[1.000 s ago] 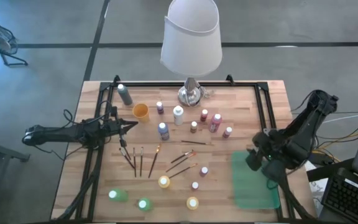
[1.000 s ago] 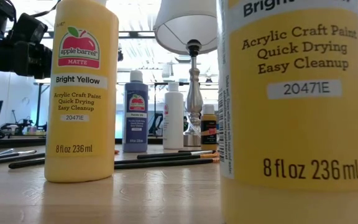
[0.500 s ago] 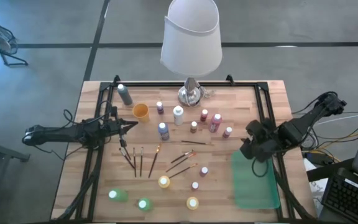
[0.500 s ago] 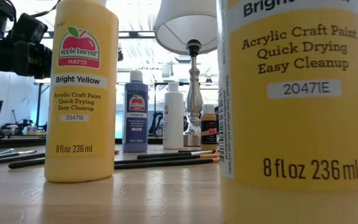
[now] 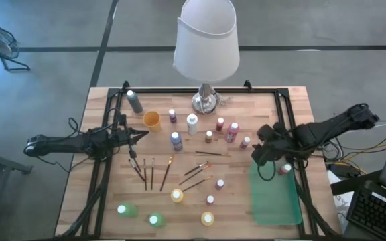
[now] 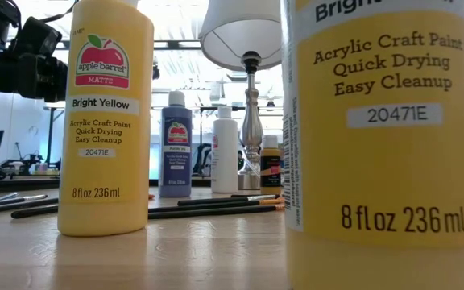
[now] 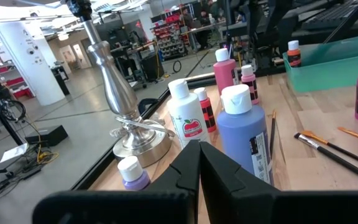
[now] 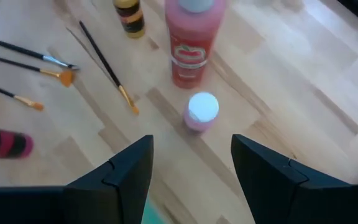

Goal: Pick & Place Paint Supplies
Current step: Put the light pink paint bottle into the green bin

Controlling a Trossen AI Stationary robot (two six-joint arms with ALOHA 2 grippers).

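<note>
right wrist view: my right fingers spread open above the small pink bottle; next, descend and close. left fingers shut, waiting.

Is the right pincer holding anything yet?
No. In the right wrist view the right pincer is open and empty, above a small pink bottle standing on the table.

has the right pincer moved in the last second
Yes. In the high view the right pincer has swung from over the green tray toward the lamp base.
</note>
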